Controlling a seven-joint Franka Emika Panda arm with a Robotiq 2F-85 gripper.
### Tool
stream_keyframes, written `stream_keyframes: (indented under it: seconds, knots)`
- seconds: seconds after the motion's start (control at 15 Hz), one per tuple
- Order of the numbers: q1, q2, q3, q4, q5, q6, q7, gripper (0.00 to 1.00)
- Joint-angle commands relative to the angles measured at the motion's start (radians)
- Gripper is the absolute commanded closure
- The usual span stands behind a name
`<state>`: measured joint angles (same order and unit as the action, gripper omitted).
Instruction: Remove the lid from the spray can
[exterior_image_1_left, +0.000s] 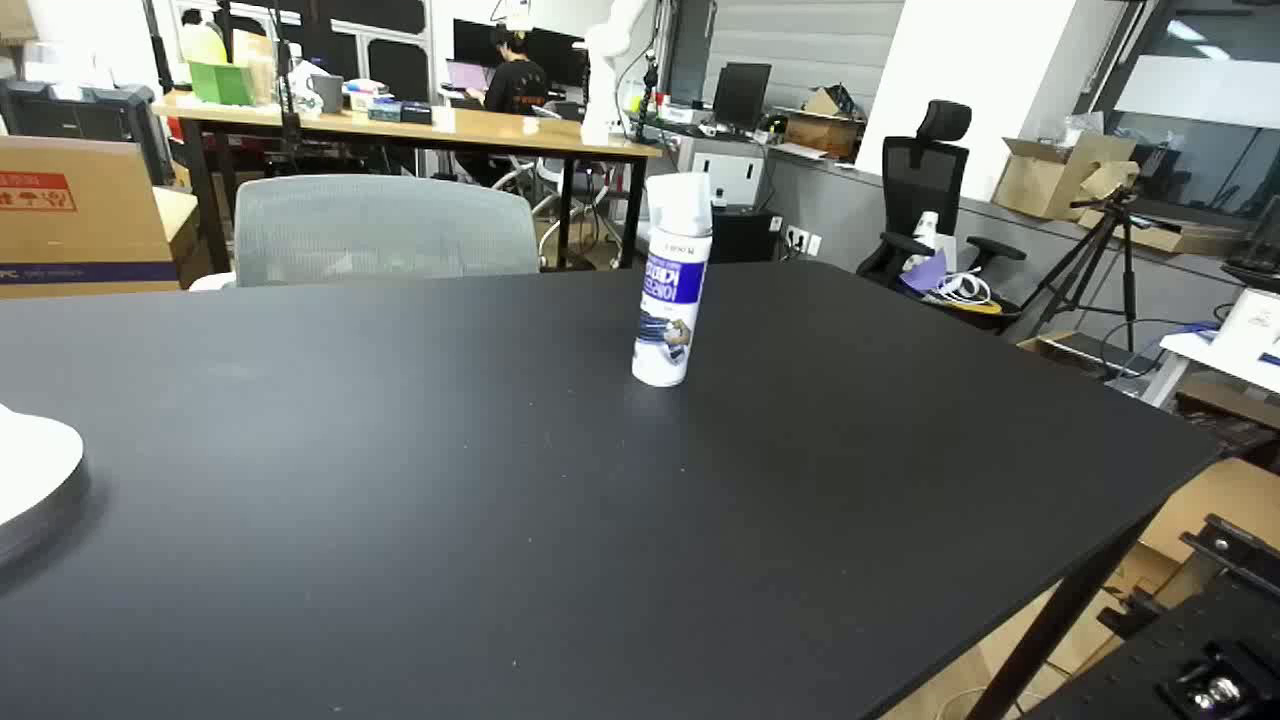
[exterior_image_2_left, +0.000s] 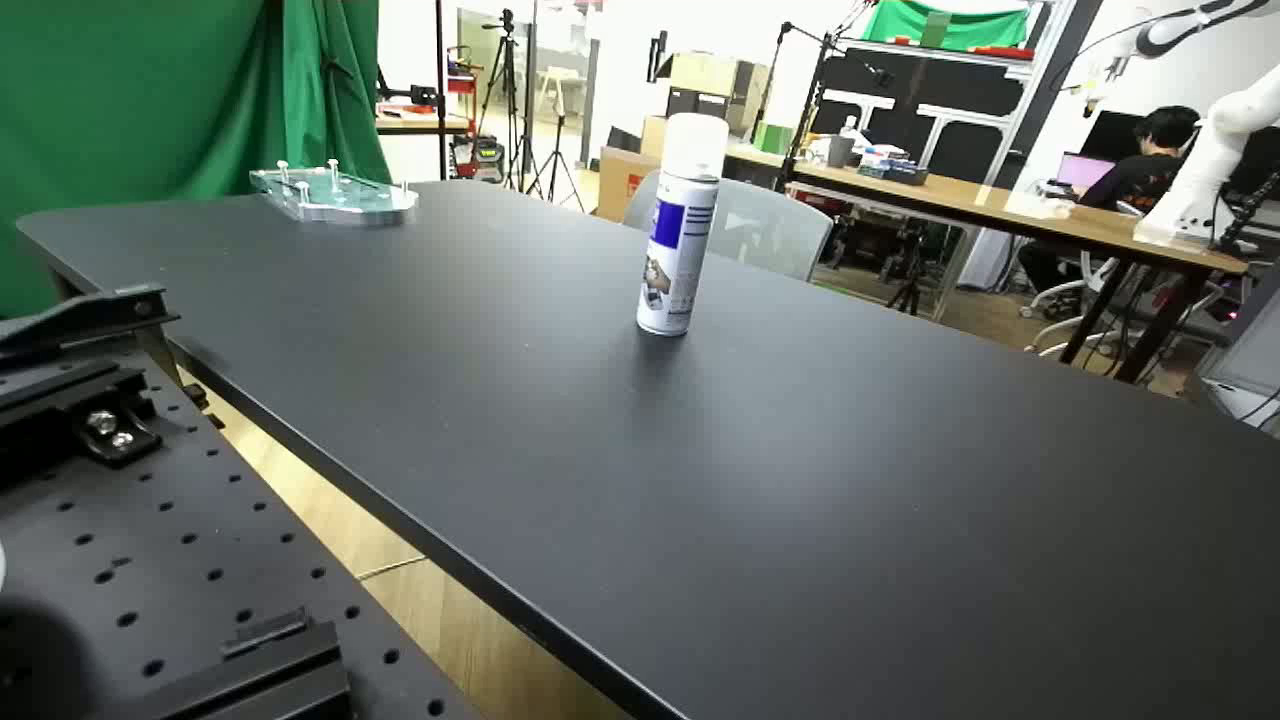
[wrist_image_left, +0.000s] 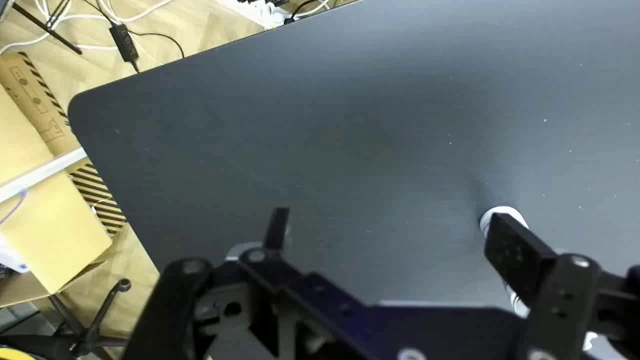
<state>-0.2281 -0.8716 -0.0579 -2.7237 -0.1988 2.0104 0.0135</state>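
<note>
The spray can (exterior_image_1_left: 668, 310) stands upright on the black table, white with a blue label band. It also shows in an exterior view (exterior_image_2_left: 676, 260). The whitish translucent lid (exterior_image_1_left: 680, 204) sits on top of the can in both exterior views, also here (exterior_image_2_left: 694, 146). In the wrist view my gripper (wrist_image_left: 389, 223) is open, with nothing between its fingers. The right finger covers most of the can; a white end of the can (wrist_image_left: 504, 212) shows past the fingertip. The lid cannot be made out in the wrist view. The gripper is out of both exterior views.
The black table (exterior_image_1_left: 400, 480) has an edge and rounded corner at the left of the wrist view. A white rounded object (exterior_image_1_left: 35, 460) lies at its left side. A translucent board with white pegs (exterior_image_2_left: 340, 200) lies at the far end. A grey chair (exterior_image_1_left: 385, 230) stands behind.
</note>
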Motion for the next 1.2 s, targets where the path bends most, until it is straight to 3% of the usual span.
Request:
stream_keyframes:
  seconds: [0.0, 0.8, 1.13]
  knots:
    - [0.013, 0.000, -0.010, 0.003, -0.009, -0.005, 0.009, 0.00]
    - [0.013, 0.000, -0.010, 0.003, -0.009, -0.005, 0.009, 0.00]
    - [0.037, 0.146, -0.002, 0.031, -0.028, 0.184, -0.005, 0.00]
